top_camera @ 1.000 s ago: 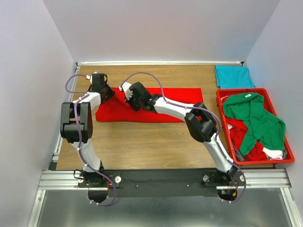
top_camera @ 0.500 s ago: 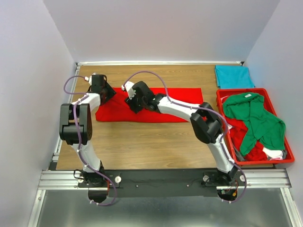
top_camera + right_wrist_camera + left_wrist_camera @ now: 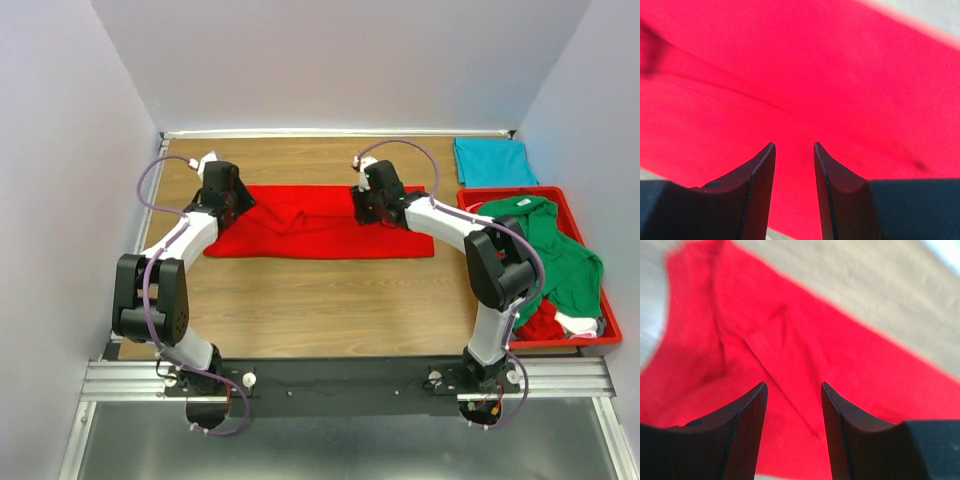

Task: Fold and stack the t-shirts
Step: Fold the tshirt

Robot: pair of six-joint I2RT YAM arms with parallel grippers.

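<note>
Black left gripper (image 3: 794, 384): jaws parted, nothing between them, over shirt's left end.
Bright red cotton t-shirt (image 3: 310, 235): long folded strip, flat on brown wooden table (image 3: 320, 300).
Right gripper (image 3: 794, 145): jaws apart, empty, over strip's right end.
Folded teal t-shirt (image 3: 493, 162): far right corner.
Red plastic tray (image 3: 570, 343): right edge, crumpled green t-shirt (image 3: 540, 250) inside.

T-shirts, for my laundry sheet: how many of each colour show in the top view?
Red: 2, the spread red t-shirt on the table and a bunched red one in the tray
Teal t-shirt: 1
Green t-shirt: 1
White t-shirt: 1
Total: at least 5
</note>
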